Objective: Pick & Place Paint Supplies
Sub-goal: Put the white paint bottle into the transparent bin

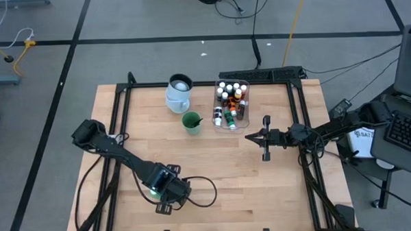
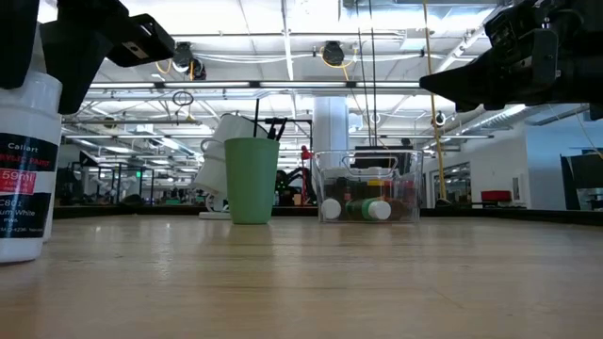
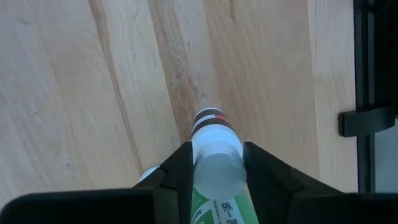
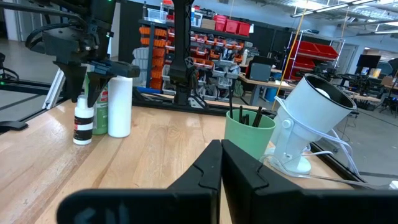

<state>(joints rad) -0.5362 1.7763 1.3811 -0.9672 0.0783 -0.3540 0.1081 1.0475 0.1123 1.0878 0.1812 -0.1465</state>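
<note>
Big white bottle (image 4: pixel 119 104) stands upright near desk (image 1: pixel 263 189) front-left edge, w/ a green bottle (image 4: pixel 99 112) and tiny capped bottle (image 4: pixel 83 121) right beside it. Left gripper (image 3: pixel 217 163) comes straight down over the tiny bottle, jaws hugging its round smooth plastic sides, prob. so it lifts w/o tipping. Right gripper (image 1: pixel 266 136) waits mid-desk, jaws together, near clear tub (image 1: pixel 231 105) of small bottles. Green cup (image 1: pixel 191 121) holds brushes; desk is pale wood grain.

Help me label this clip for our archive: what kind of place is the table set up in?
Probably a robotics lab or workshop in a big open industrial hall. Behind the wooden table the right wrist view shows shelving with red and orange parts bins, the low view shows ceiling strip lights, and cables trail across the floor.
</note>
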